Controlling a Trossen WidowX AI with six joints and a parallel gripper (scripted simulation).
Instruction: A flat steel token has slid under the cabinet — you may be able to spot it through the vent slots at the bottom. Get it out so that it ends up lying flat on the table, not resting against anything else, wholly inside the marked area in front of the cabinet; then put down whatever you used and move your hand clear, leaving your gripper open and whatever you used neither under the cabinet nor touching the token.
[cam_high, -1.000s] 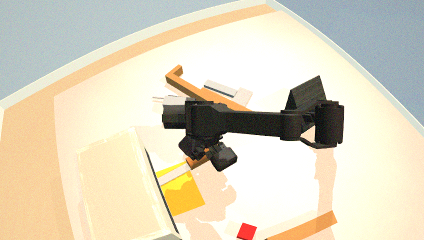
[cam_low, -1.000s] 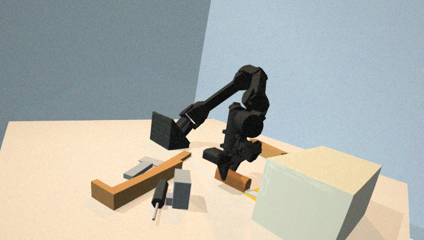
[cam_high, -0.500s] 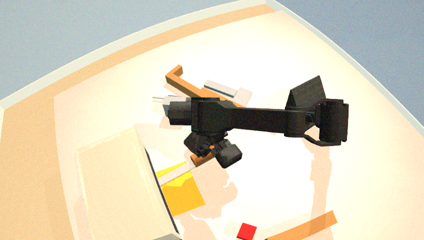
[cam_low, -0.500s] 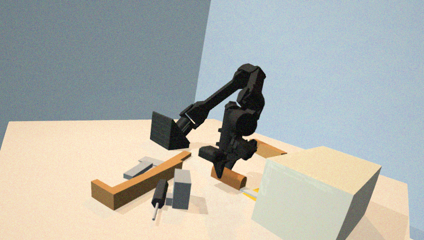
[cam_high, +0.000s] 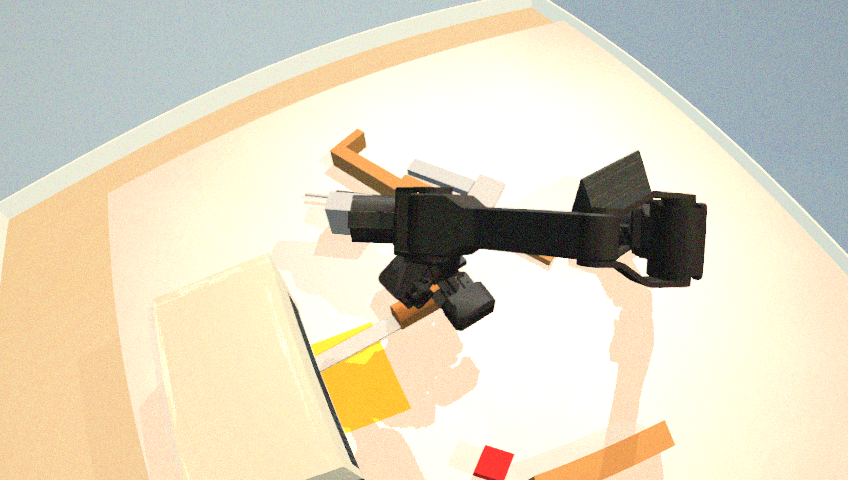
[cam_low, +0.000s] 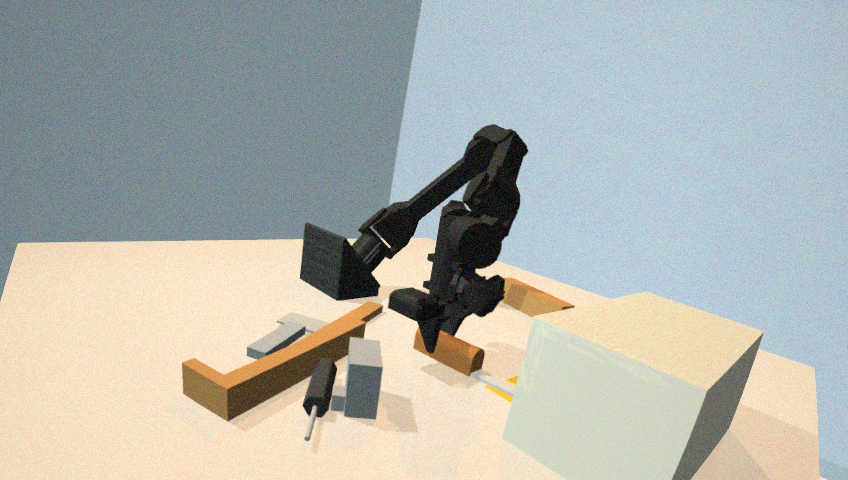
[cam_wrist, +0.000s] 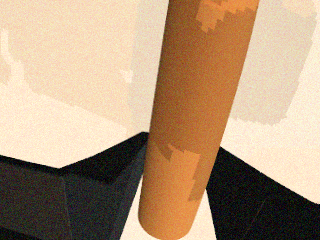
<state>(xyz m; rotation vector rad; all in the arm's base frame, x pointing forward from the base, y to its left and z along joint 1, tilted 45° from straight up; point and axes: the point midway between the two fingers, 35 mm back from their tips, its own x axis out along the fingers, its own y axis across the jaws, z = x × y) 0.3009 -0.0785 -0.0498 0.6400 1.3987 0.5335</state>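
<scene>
My gripper is shut on the round orange handle of a tool. The handle is held low over the table. The tool's thin, flat, pale blade points at the base of the pale cabinet. The blade crosses the yellow marked area in front of the cabinet. The steel token is not visible in any view. The wrist view shows only the handle between my fingers.
An orange L-shaped bar, a grey block, a black-handled pin tool and a flat grey piece lie behind the arm. A red square and an orange bar lie at the front.
</scene>
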